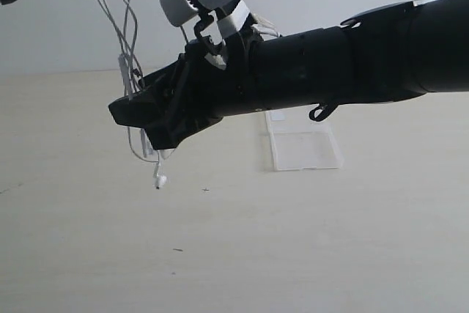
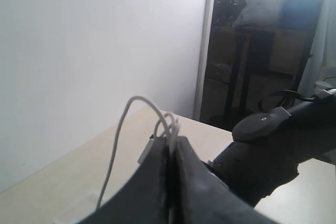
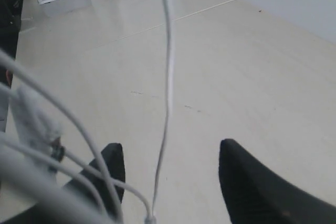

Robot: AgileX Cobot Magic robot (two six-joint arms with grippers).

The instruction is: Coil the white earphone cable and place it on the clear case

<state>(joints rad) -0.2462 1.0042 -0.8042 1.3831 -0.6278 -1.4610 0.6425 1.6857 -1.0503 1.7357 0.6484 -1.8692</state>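
White earphone cable (image 3: 169, 51) hangs in several strands from the left gripper (image 2: 171, 148). Its black fingers are pressed together on the wire, and small loops stand out above the tips. In the exterior view the strands drop from the upper left and pass the inline remote (image 1: 123, 68). They end in an earbud (image 1: 159, 179) dangling low over the pale table (image 1: 308, 254); whether it touches the surface I cannot tell. The right gripper (image 3: 170, 148) is level with the hanging wire, its two fingers spread wide. One strand runs down through the gap between them with neither finger touching it. The clear case (image 1: 304, 144) lies flat on the table, well apart from the cable and partly hidden behind the right arm (image 1: 352, 56). A small white sticker (image 1: 277, 116) sits on its far panel; any print on it is too small to read.
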